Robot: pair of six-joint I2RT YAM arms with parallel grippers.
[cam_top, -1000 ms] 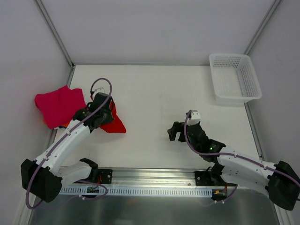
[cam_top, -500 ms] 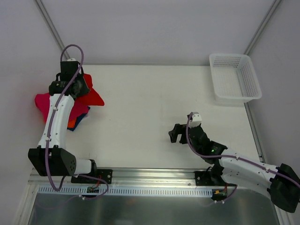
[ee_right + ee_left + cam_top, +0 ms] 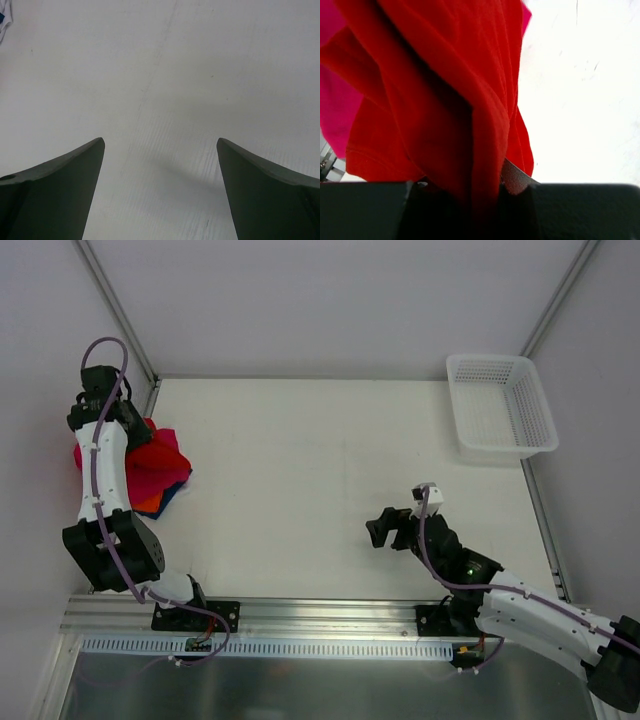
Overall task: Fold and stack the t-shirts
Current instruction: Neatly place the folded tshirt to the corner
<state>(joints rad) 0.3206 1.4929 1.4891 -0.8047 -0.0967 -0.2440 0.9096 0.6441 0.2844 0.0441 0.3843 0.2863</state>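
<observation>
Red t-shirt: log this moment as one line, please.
left gripper: shut on red t-shirt | red t-shirt: draped over stack, left edge | right gripper: open, empty, over bare table

Bright, even light; soft shadows

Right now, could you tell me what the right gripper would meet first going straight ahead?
Probably the bare table; nothing lies ahead of the open right gripper, though depth is unclear.

A robotics lab test cell: a bare white table boxed in by plain white walls and aluminium posts, two cabled arms bolted to a metal rail along the bottom edge.
</observation>
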